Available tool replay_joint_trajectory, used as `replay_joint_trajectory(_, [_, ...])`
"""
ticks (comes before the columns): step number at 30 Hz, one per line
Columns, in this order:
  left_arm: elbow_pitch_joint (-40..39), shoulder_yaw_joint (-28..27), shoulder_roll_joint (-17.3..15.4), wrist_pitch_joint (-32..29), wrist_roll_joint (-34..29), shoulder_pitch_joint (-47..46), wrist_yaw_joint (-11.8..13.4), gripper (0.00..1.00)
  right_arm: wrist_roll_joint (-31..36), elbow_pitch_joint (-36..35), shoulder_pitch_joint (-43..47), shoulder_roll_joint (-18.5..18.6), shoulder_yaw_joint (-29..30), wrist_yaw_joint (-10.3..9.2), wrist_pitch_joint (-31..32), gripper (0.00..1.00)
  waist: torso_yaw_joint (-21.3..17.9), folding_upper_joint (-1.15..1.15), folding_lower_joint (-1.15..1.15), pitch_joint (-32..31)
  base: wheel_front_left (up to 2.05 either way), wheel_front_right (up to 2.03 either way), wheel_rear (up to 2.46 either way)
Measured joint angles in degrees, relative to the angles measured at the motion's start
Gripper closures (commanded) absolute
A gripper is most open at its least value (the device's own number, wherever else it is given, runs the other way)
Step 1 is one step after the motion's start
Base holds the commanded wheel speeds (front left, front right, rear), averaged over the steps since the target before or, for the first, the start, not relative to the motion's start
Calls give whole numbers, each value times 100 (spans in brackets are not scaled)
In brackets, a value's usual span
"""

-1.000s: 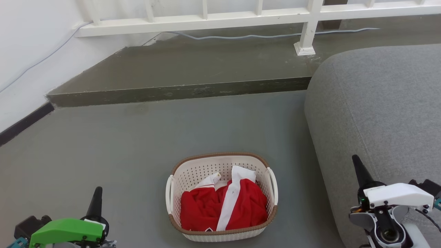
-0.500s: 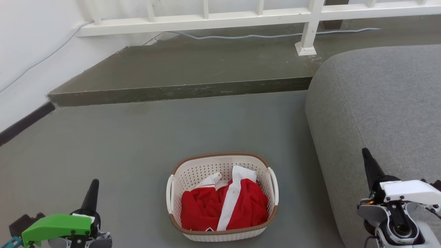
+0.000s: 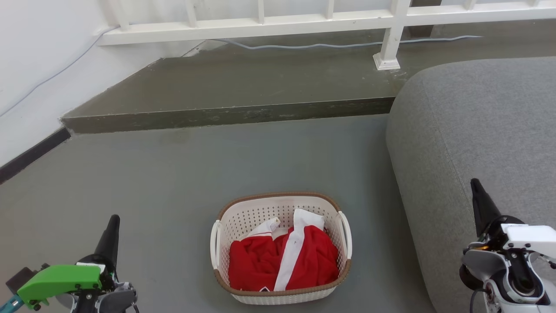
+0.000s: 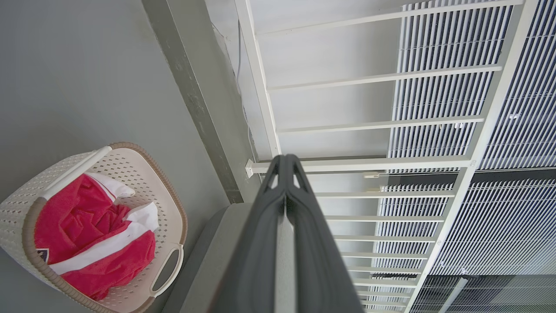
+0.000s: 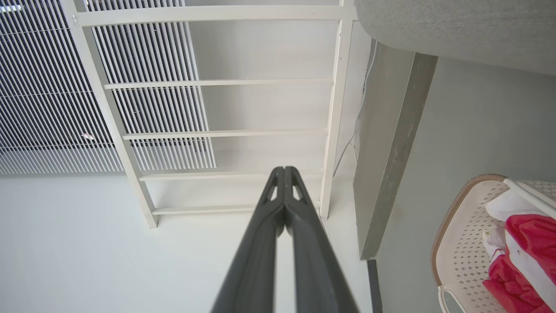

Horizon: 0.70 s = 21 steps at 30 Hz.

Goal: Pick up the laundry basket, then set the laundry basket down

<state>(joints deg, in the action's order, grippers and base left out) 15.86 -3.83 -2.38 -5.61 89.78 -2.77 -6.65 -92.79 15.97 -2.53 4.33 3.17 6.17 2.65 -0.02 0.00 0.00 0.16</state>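
Note:
The laundry basket (image 3: 243,221) sits on the grey floor at the bottom centre of the head view, cream perforated plastic with a brown rim and white side handles. A red and white garment (image 3: 282,261) lies inside it. My left gripper (image 3: 112,226) is well to its left, shut and empty, fingers pointing up. Over the sofa to the basket's right, my right gripper (image 3: 477,189) is also shut and empty. The left wrist view has the basket (image 4: 143,174) at lower left and the left gripper (image 4: 284,163) shut. In the right wrist view the basket (image 5: 460,230) lies at lower right beside the shut right gripper (image 5: 284,174).
A grey sofa (image 3: 478,126) fills the right side, close to the basket. A raised dark step (image 3: 226,115) crosses the floor behind it, with a white railing (image 3: 386,39) and a cable on top. A white wall (image 3: 39,65) borders the left.
Both grippers have moved outward, away from the basket: the left one further left, the right one further right over the sofa. The basket has stayed put.

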Motion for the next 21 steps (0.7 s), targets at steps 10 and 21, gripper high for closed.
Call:
replay_joint_trajectory(10, [3,-41,7,-47,225,-80,-23,100,-207,-13,-55,11,64,38,44,100,3,0,0,1,0,0,0])
replay_joint_trajectory(21, [3,-44,11,-47,225,-80,-23,100,-207,-11,-55,11,70,38,44,100,3,0,0,0,0,0,0])
